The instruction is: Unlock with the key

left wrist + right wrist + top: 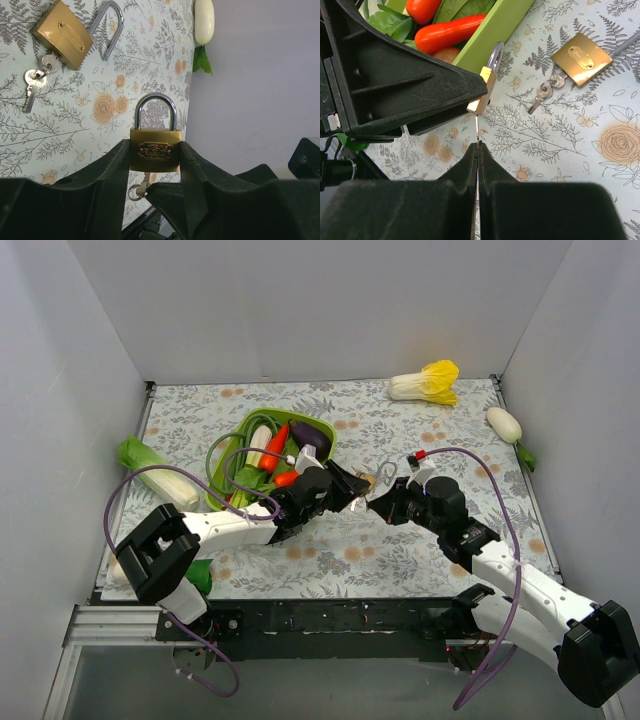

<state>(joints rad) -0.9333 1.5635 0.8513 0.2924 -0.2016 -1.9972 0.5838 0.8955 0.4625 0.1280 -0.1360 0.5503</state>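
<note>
My left gripper (350, 496) (155, 148) is shut on a small brass padlock (155, 156) (483, 94), gripping its body by the sides above the table. Its silver shackle stands closed. The thin silvery key (477, 131) (142, 185) runs from the padlock's underside into my right gripper (384, 506) (478, 145), which is shut on the key's head. A small ring hangs at the key. A second, larger brass padlock (62, 34) (580, 58) lies on the table with its shackle open and spare keys (32, 83) (543, 93) hanging from it.
A green basket (232, 435) (496, 29) of vegetables stands just behind my left gripper. A napa cabbage (426, 382) lies at the back, a white radish (505, 425) (203, 20) at the right wall, and a leafy vegetable (160, 478) at the left. White walls enclose the table.
</note>
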